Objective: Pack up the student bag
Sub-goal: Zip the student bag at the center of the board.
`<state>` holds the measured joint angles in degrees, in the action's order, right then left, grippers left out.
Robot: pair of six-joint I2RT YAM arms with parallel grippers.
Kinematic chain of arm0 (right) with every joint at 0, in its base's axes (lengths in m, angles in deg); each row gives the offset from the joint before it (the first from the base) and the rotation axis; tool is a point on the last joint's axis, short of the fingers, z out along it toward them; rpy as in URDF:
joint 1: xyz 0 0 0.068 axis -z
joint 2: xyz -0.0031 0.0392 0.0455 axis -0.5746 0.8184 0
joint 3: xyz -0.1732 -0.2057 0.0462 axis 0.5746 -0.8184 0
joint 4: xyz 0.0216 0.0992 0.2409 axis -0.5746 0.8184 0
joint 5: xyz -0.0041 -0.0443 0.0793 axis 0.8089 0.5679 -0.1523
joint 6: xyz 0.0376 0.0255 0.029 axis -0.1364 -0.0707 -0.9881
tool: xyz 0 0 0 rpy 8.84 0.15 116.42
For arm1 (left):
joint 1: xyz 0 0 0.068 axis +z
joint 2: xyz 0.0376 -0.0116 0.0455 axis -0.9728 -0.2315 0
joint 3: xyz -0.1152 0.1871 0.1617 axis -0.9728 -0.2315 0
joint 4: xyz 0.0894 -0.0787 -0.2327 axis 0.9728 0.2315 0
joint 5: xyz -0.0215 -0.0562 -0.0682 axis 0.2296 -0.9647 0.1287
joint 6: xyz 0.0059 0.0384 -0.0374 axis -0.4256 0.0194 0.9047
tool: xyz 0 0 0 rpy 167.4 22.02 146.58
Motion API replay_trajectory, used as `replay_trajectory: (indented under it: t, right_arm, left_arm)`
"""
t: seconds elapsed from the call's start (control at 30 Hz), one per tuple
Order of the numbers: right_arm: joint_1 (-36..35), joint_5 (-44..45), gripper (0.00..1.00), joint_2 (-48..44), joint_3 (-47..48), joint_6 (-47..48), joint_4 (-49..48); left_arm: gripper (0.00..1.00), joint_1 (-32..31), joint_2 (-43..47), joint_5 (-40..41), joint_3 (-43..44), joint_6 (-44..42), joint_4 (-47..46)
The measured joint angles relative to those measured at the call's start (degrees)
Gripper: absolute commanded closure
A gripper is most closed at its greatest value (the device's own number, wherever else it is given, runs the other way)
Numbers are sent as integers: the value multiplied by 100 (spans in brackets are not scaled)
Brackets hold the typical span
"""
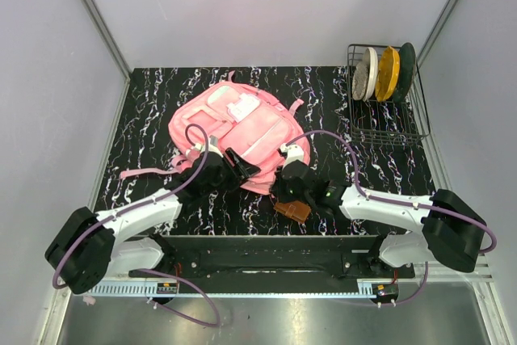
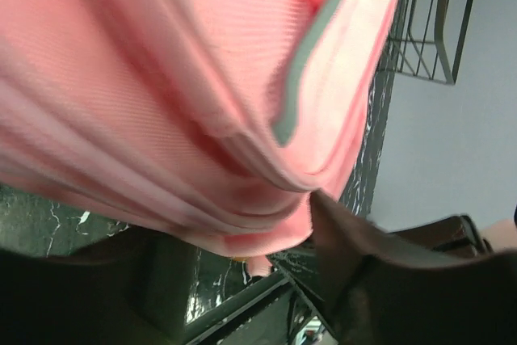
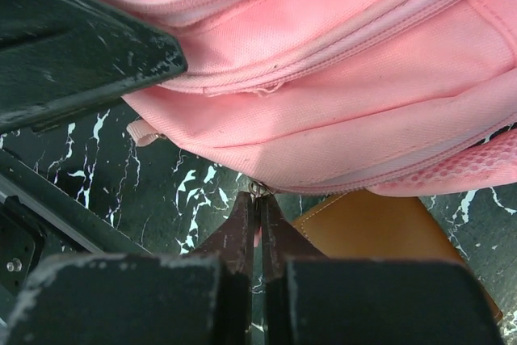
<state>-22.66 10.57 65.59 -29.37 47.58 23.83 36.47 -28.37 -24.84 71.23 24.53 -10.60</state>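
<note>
Likely unzipping bag (image 1: 260, 128): right gripper (image 3: 258, 199) pinches zip pull (image 3: 257, 189) at its tips; left gripper (image 1: 240, 166) state unclear. Next: drag pull along.

Bag mid-table, rack in the far right corner.
The student bag (image 1: 242, 127) lies on the table (image 1: 145, 119), with the wire rack (image 1: 388, 123) behind and to its right and several discs (image 1: 386, 73) standing in it. A wallet (image 1: 292, 210) lies at the bag's near edge, just beside the right gripper (image 3: 258, 224).

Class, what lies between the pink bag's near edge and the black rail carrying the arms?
A flat brown case, right against the student bag's edge; the top and right wrist views both show it.
</note>
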Motion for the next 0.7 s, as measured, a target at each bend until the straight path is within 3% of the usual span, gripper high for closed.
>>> replay_trajectory:
  t: [0.03,0.07,0.17,0.47,0.7]
  right_arm:
    - [-4,2,100,0,0,0,4]
    - [-9,4,100,0,0,4,9]
    - [-15,15,100,0,0,13,33]
    - [-136,61,100,-160,0,127,-24]
    - [-164,-9,100,-243,0,210,-262]
  left_arm:
    - [60,0,-22,2,0,55,2]
    - [79,2,-39,9,0,39,17]
    - [100,13,-33,26,9,55,63]
    - [100,201,1023,195,74,-243,1366]
    - [100,1268,2177,-251,-39,-599,2479]
